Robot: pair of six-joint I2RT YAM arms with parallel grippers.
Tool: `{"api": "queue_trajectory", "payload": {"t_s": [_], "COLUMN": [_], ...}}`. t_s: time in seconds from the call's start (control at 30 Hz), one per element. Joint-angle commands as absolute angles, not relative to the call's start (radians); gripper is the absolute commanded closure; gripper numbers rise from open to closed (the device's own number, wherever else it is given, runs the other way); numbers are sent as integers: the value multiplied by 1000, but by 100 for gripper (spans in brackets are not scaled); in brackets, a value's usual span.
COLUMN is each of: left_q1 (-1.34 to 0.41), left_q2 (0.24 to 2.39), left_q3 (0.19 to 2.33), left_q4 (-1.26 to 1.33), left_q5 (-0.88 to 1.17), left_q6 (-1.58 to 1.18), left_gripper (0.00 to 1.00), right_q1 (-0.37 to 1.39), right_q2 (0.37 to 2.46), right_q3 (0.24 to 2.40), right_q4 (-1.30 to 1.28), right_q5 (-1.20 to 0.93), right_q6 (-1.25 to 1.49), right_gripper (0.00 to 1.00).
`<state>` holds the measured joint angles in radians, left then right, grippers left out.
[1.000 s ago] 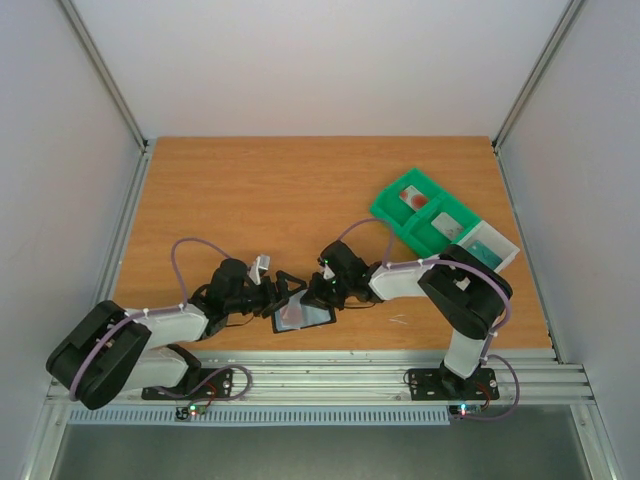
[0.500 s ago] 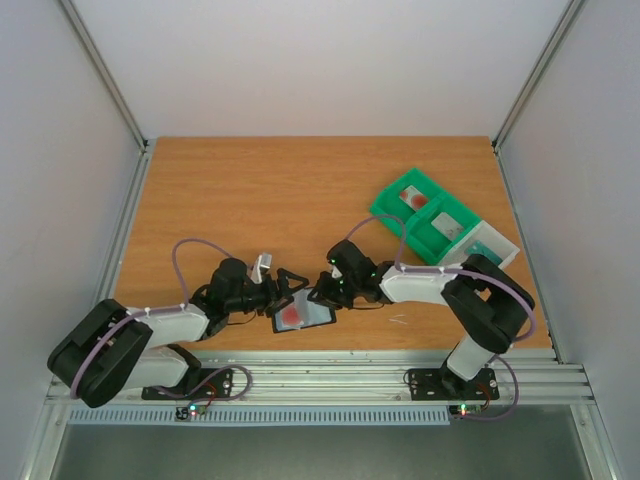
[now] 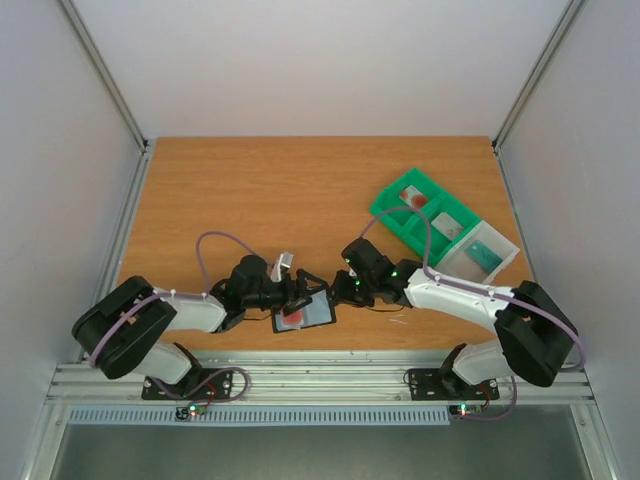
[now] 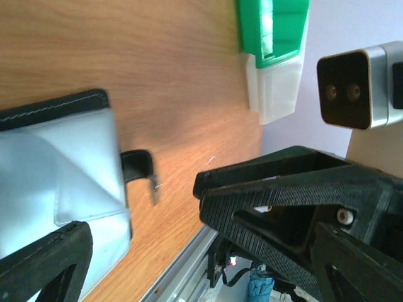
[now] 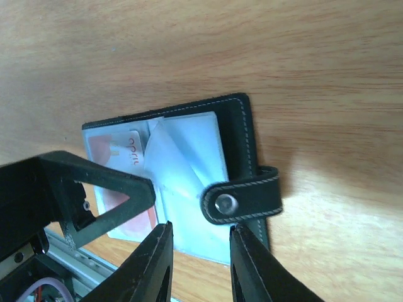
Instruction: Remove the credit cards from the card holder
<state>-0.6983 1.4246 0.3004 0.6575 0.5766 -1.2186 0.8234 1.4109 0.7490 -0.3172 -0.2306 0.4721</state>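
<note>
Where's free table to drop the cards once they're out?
Bare wood on the table: the whole far-left area, from the back edge down to the left tool, and a strip behind the green tray. Crowded: near centre, where the right tool meets it over the card holder. The tray fills the far right.

The card holder (image 5: 189, 163) lies open on the wood table (image 5: 252, 50), a pale credit card (image 5: 110, 151) tucked inside.

Wore white shells (image 3: 190, 312) and black joints (image 3: 247, 275) behind left gripper (image 3: 312, 296) and right gripper (image 3: 338, 291); trailed lilac cables (image 3: 214, 240); ended in black triangular ribbed fingers (image 4: 283, 189), pale screw (image 4: 343, 216) set in.
</note>
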Motion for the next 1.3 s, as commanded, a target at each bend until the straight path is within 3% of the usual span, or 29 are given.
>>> {"api": "queue_trajectory", "payload": {"t_s": [0.0, 0.3, 0.53, 0.7, 0.77, 0.9, 1.03, 1.27], "left_q1": [-710, -688, -668, -638, -624, -604, -592, -589], "left_q2": [1489, 1439, 1152, 969, 933, 934, 947, 1050], "left_q3": [346, 326, 384, 376, 358, 320, 270, 256], "left_q4": [814, 740, 136, -146, -193, -188, -135, -27], "left_q5": [572, 514, 316, 206, 202, 253, 274, 327], "left_q6": [-1215, -1186, -997, -945, -941, -953, -966, -948], "left_gripper": [6, 21, 23, 42, 55, 80, 98, 100], "right_q1": [819, 826, 881, 903, 903, 904, 904, 904], "right_q2": [1341, 1278, 1335, 1402, 1433, 1510, 1573, 1654], "right_q3": [722, 690, 706, 721, 732, 767, 799, 835], "right_q4": [-422, -386, -298, -214, -192, -128, -90, -64], "right_q5": [-154, -192, -227, -262, -272, -313, -339, -367], "right_q6": [437, 422, 427, 446, 461, 471, 483, 482], "right_gripper": [72, 71, 71, 71, 71, 72, 73, 75]}}
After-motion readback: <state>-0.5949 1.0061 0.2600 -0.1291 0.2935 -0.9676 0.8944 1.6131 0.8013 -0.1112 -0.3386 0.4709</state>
